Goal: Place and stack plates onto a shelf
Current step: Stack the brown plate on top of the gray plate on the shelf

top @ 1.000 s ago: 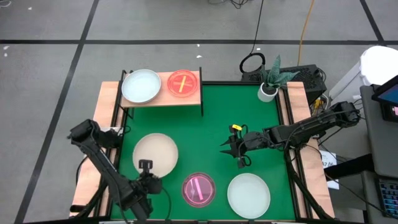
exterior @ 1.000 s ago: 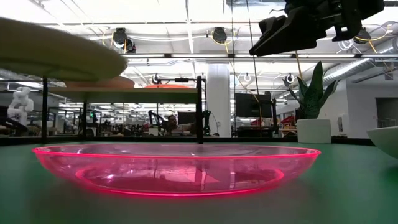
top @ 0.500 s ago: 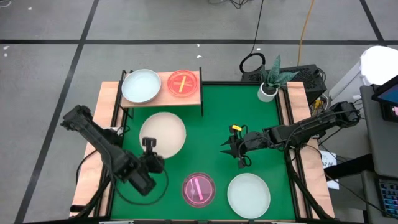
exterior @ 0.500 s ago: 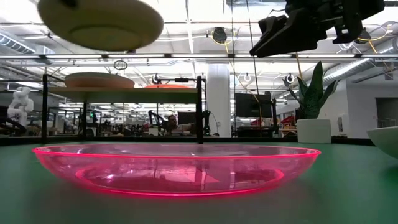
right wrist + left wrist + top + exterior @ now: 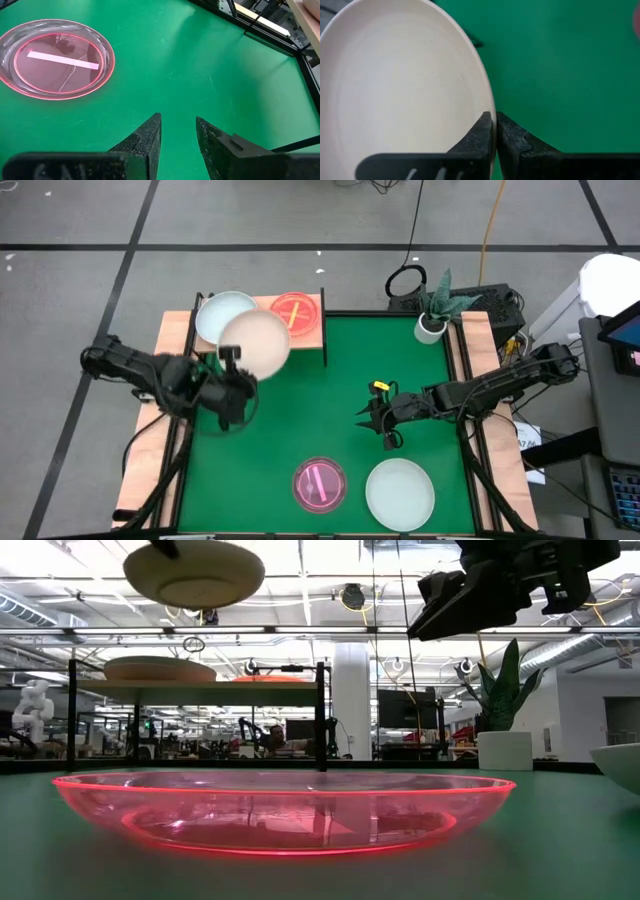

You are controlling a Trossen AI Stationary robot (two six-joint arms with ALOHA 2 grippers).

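My left gripper (image 5: 235,372) is shut on a cream plate (image 5: 256,343), held in the air over the near edge of the light-wood shelf (image 5: 312,338). The cream plate partly covers a pale mint-white plate (image 5: 216,312) that rests on the shelf beside a red-amber striped plate (image 5: 296,313). In the low view the cream plate (image 5: 195,572) hangs well above the shelf board (image 5: 200,687). My right gripper (image 5: 376,423) is open and empty above the table's middle right. A magenta striped plate (image 5: 320,485) and a pale plate (image 5: 400,493) lie on the table near its front edge. My left gripper pinches the cream plate's rim (image 5: 489,102) on its near side, one finger on the plate's upper face (image 5: 479,134) and one on its outer side (image 5: 514,139). The fingers come angled down from the table's near-left side. The plate is lifted clear, nearly level, face up.
A small white plant pot (image 5: 431,327) stands at the table's far right corner. The shelf's black legs (image 5: 324,355) stand on the green top at the far left. Wooden strips (image 5: 478,370) run along both sides of the table.
My left gripper has carried the cream plate toward the table's far edge, from over the near-left part of the table to the shelf. The plate has stayed face up and in the air. It now overlaps the mint-white plate.
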